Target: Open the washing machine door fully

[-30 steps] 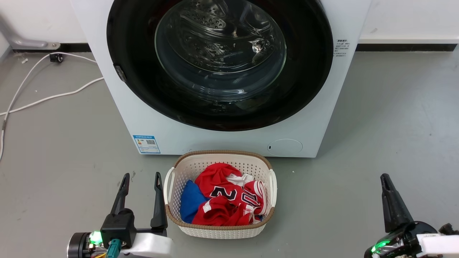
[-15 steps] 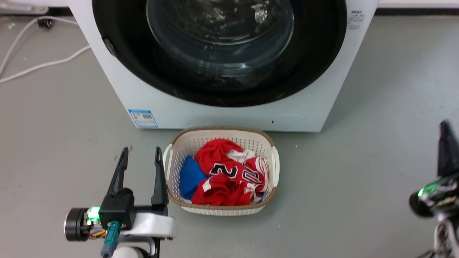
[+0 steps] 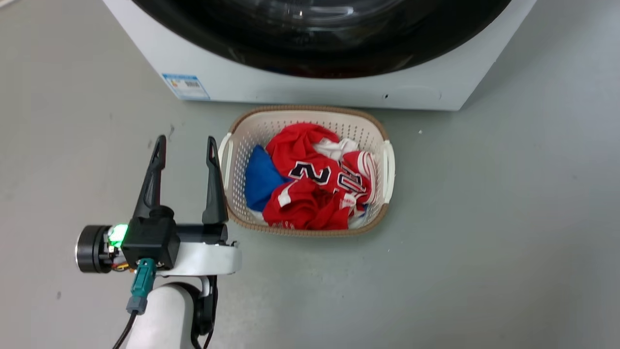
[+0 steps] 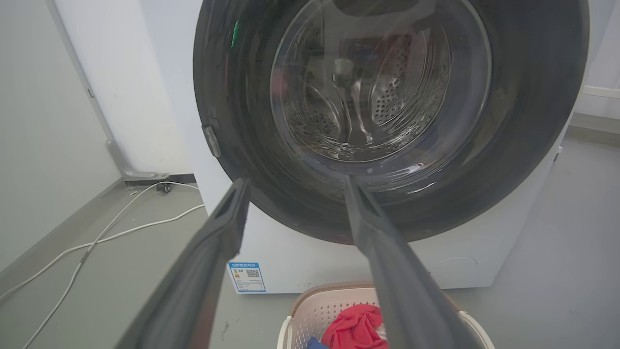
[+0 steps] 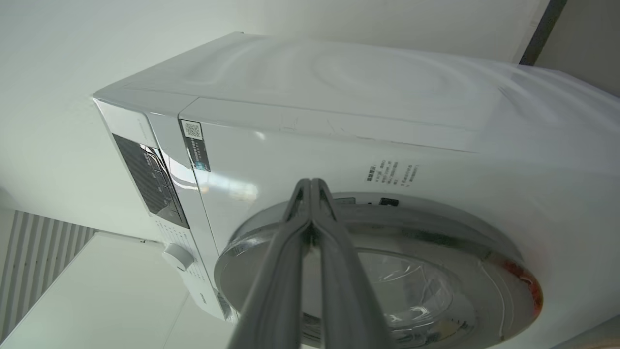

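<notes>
The washing machine [image 3: 310,89] is a white box, and its lower front runs along the head view's top edge. The washing machine door [image 4: 523,121], with a glossy black rim around a clear glass bowl, stands slightly ajar. A small latch piece [image 4: 209,140] sits on the rim's left side. My left gripper [image 3: 185,143] is open and empty, low over the floor left of the basket, and its fingers [image 4: 232,218] point at the door's lower part from a distance. My right gripper [image 5: 310,183] is shut on nothing, raised beside the machine [image 5: 300,145], aimed just above the door [image 5: 484,252].
A pale laundry basket [image 3: 305,110] holding red and blue clothes [image 3: 310,194] stands on the grey floor right in front of the machine. A white cable [image 4: 97,237] trails over the floor at the left by the wall. Control panel [image 5: 150,179] and knob [image 5: 178,256] sit beside the door.
The head camera has tilted down, so machine and basket slid up the picture. My right arm rose and swung off to the right. The left gripper stays open by the basket.
</notes>
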Motion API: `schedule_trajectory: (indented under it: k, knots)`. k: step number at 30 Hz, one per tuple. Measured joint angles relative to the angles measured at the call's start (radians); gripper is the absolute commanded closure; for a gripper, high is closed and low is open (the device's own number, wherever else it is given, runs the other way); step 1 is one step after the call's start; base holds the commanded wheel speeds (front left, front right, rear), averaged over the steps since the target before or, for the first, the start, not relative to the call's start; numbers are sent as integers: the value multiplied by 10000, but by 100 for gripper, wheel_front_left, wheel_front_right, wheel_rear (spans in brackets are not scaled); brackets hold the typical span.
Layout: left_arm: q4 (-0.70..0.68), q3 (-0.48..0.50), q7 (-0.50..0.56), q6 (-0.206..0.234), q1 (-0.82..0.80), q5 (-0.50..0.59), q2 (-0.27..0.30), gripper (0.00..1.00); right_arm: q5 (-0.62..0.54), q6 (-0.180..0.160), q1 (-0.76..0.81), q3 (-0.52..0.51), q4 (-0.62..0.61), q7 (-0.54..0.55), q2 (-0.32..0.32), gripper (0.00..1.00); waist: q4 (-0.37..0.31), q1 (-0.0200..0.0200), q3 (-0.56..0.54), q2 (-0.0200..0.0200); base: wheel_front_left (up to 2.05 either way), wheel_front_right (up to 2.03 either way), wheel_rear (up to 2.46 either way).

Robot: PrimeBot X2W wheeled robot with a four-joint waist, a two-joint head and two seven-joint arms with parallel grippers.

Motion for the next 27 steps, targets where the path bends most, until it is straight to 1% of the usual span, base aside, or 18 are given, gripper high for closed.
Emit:
schedule_trajectory:
  k: [3,4,7,10,18,27]
  knots:
    - [-157,-69,0,54,-240,-17,0,0,-40,0,-942,178,562,493,-393,100,110,0,447,0,0,0,0]
    - [-301,-119,0,94,-399,-29,2,0,-251,0,-1829,512,1078,953,-736,100,216,0,868,0,0,0,0]
    - [-416,-169,0,163,-513,-96,0,0,-585,0,-2570,995,1486,1386,-1039,100,315,0,1232,0,0,0,0]
    - [-458,-221,0,207,-654,-123,2,0,-892,0,-3215,1455,1778,1802,-1212,100,413,0,1542,0,0,0,0]
    - [-474,-395,0,259,-856,-265,0,0,-1452,0,-4599,2249,2456,2359,-1386,100,646,0,2081,0,0,0,0]
    - [-487,-502,0,359,-960,-376,2,0,-1923,0,-5503,2886,2857,2752,-1361,100,853,-1,2434,0,0,0,0]
